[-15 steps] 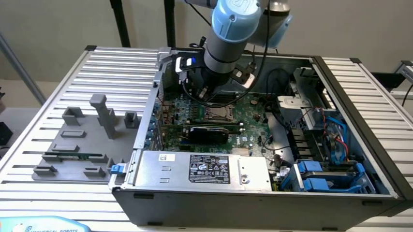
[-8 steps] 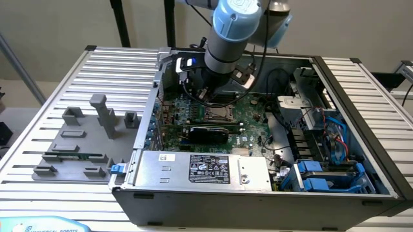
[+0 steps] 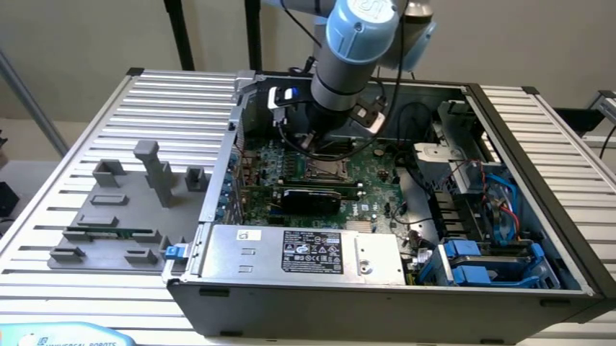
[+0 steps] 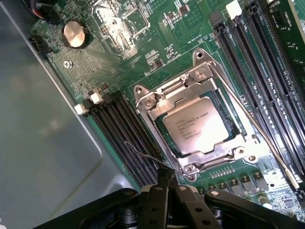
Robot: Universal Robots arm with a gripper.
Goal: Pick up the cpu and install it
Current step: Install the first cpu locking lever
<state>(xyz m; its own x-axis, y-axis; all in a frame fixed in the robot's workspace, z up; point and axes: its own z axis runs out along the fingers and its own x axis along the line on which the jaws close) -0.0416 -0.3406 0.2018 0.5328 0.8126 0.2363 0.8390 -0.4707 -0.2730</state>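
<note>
A: How are the fingers set?

B: In the wrist view the gripper [image 4: 167, 183] is seen with its tips pressed together, and nothing is pinched between them. It is held over the motherboard [image 4: 95, 67], near a corner of the socket frame [image 4: 157, 102].

A: Where is the cpu found?

B: The cpu [image 4: 196, 125] is seated flat in the socket, bordered by that metal frame and apart from the tips. A wire lever [image 4: 259, 135] is laid along one side.

A: How is the arm posed?

B: The arm [image 3: 351, 43] is brought down steeply from above, with its wrist pointed into the open case [image 3: 385, 303]. Farther off, at the exterior view's left, grey fixture blocks [image 3: 154, 169] and a memory stick [image 3: 108, 233] are laid on the table [image 3: 183, 94].
</note>
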